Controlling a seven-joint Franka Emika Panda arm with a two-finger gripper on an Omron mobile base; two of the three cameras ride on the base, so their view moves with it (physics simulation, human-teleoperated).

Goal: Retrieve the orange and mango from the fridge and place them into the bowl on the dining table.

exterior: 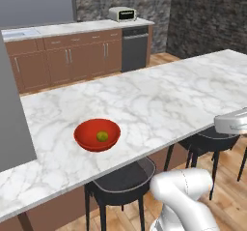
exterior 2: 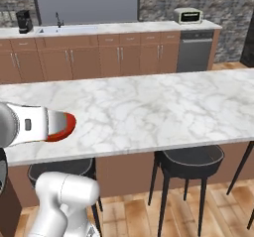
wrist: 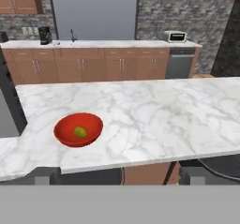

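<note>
The end effector point(wrist: 115, 177) stands wide open and empty, pulled back from the table point(exterior: 159, 94). The bowl point(wrist: 63, 133) lies ahead, left, holding the mango point(wrist: 80, 132); the orange is yet to fetch.

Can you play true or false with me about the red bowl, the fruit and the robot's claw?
1. The bowl sits on the dining table. True.
2. The bowl holds two fruits. False: one yellow-green fruit, the mango, lies in it.
3. The claw is squeezing a fruit. False: it is open and holds nothing.
4. A toaster stands on the back counter. True.
5. The bowl is blue. False: it is red.
</note>
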